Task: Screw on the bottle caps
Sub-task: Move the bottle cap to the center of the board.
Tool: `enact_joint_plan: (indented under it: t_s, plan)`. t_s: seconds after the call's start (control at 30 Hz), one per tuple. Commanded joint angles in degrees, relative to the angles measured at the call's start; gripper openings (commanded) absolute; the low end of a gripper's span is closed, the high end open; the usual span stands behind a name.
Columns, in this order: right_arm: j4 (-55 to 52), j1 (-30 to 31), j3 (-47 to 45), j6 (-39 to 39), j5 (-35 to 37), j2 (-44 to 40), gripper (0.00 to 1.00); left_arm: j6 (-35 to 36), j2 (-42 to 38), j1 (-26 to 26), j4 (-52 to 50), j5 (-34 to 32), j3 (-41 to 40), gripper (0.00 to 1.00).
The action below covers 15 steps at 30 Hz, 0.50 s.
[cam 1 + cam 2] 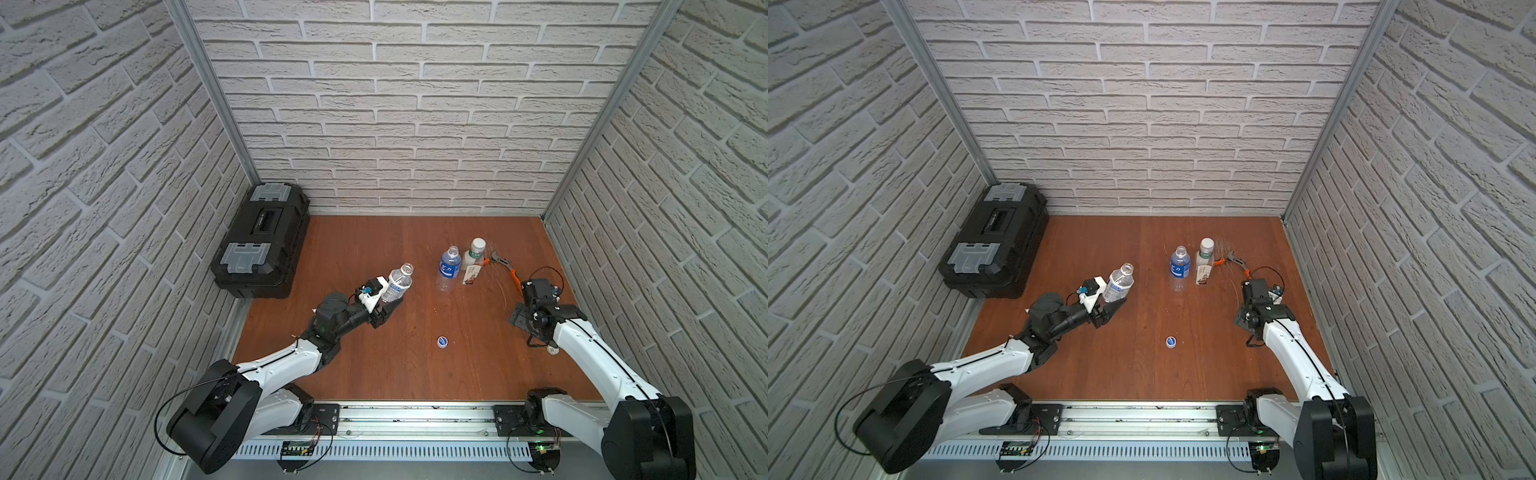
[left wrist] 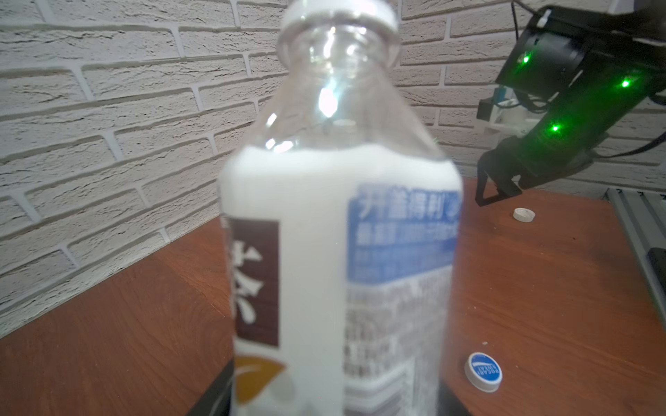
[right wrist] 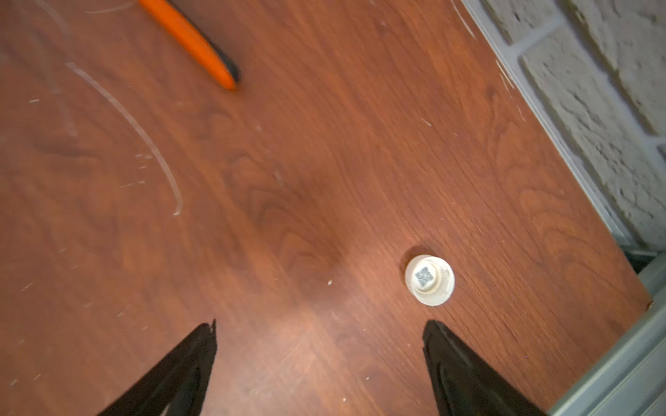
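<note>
My left gripper (image 1: 388, 305) is shut on the lower body of the white-labelled bottle (image 1: 397, 281), which stands upright with its mouth uncapped; it fills the left wrist view (image 2: 324, 234). A small white cap (image 3: 429, 279) lies on the table just beyond one fingertip (image 3: 432, 331) of my open right gripper (image 3: 320, 324), outside the gap. The blue cap (image 1: 442, 341) lies alone at mid table. The blue-labelled bottle (image 1: 450, 266) stands open. Beside it stands the squarish bottle (image 1: 473, 266) with a green neck band, a wider white cap (image 1: 478, 244) on top.
Orange-handled pliers (image 1: 505, 266) lie just behind the right arm, near the squarish bottle. A black toolbox (image 1: 262, 241) fills the back left corner. Brick walls close three sides, and a metal rail (image 1: 415, 415) runs along the front edge.
</note>
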Motion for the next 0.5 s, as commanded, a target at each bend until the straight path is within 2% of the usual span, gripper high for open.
enact_joint_plan:
  t_s: [0.0,0.1,0.23,0.37,0.47]
  plan:
    - [2.39,-5.79,-2.79,5.81,1.52,-1.22,0.88,-1.66,-0.36,-0.45,0.88,-1.41,2.37,0.58]
    - [3.11,-12.33,-5.14,5.03,-0.11,-3.34,0.84,-1.63,-1.15,-0.62,0.0,-2.21,2.47,0.58]
    - [6.6,-19.96,-7.51,2.35,-6.09,-3.37,0.76,-1.4,-1.22,-0.61,-0.89,-2.45,2.38,0.58]
    - [11.39,-22.83,-8.06,0.74,-11.93,-1.12,0.61,-1.4,-0.79,-0.63,-0.13,-2.45,2.38,0.58]
    - [13.13,-23.45,-7.29,0.22,-12.13,1.53,0.59,-1.41,-0.27,-0.67,0.53,-2.36,2.56,0.58]
